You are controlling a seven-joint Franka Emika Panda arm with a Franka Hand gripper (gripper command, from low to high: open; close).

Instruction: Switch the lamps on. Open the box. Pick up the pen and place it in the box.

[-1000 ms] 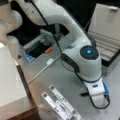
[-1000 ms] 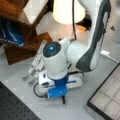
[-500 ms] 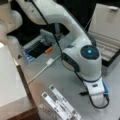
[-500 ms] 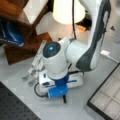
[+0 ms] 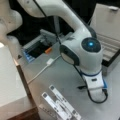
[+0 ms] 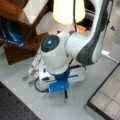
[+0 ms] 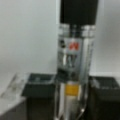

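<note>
Your arm bends low over the table, wrist pointing down; the gripper is clamped on the pen.

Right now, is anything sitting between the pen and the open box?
Nothing visible does. The gripper is down at the pen, its fingers on either side of it. In a front view, only bare table lies between the pen and the open box.

Box open at right; end effector low over table.
</note>
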